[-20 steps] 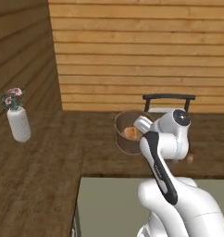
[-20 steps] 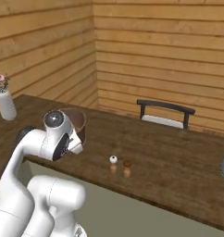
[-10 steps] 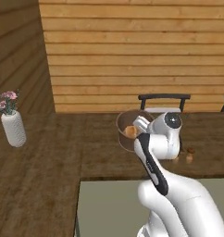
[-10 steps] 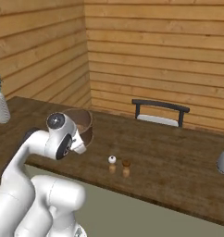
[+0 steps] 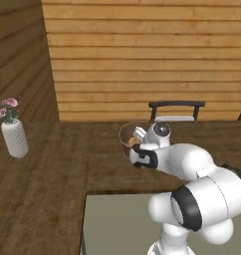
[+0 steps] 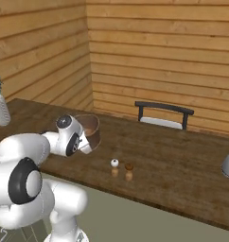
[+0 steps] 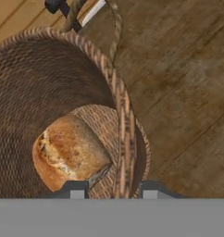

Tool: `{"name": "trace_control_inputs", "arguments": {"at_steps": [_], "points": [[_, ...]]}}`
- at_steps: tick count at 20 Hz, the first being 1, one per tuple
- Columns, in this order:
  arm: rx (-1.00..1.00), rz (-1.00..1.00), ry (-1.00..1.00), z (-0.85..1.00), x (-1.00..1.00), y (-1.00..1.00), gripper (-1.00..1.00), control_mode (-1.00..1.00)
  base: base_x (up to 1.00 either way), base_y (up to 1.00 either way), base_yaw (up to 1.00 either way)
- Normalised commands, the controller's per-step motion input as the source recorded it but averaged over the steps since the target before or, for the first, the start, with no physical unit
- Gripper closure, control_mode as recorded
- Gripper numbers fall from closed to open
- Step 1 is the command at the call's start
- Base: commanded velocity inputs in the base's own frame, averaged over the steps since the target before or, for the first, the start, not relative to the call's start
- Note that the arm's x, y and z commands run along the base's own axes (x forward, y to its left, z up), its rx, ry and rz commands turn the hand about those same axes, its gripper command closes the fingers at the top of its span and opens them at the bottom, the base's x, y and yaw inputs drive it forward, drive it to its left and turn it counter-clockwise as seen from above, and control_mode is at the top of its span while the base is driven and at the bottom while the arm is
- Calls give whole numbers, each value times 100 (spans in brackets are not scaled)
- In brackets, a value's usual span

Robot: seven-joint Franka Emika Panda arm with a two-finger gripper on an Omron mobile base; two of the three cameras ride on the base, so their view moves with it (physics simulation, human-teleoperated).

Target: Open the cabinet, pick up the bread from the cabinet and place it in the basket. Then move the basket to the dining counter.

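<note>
- gripper (image 7: 111, 187) clamped on the basket (image 7: 53, 92) rim, 1 finger inside, 1 outside the wall
- basket tilted toward the robot, mouth up, carried over the dining counter (image 6: 173, 160); whether its base touches the wood can't be told
- bread (image 7: 67, 155) lies on the basket floor, against the wall by the inner finger; long axis runs diagonally in the hand view
- in base views, the arm hides most of the basket (image 5: 128, 140); bread (image 5: 133, 142) is just an orange sliver
- 2 small shakers (image 6: 121, 170) stand near; chair (image 6: 163, 115) behind counter, flower vase (image 5: 14, 134) well apart
</note>
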Motion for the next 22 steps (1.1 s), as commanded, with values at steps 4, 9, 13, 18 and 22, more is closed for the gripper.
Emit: {"name": "trace_control_inputs", "arguments": {"at_steps": [4,9,13,18,22], "points": [[0,0,24,-34,46,-9,100,-100,0,0,0],[0,0,12,-54,16,-3,100,-100,0,0,0],[0,0,1,-32,-1,-2,-100,-100,0,0,0],[0,-1,-3,31,-21,-7,-100,-100,0,0,0],[0,0,-15,70,-48,-2,-100,-100,0,0,0]]}}
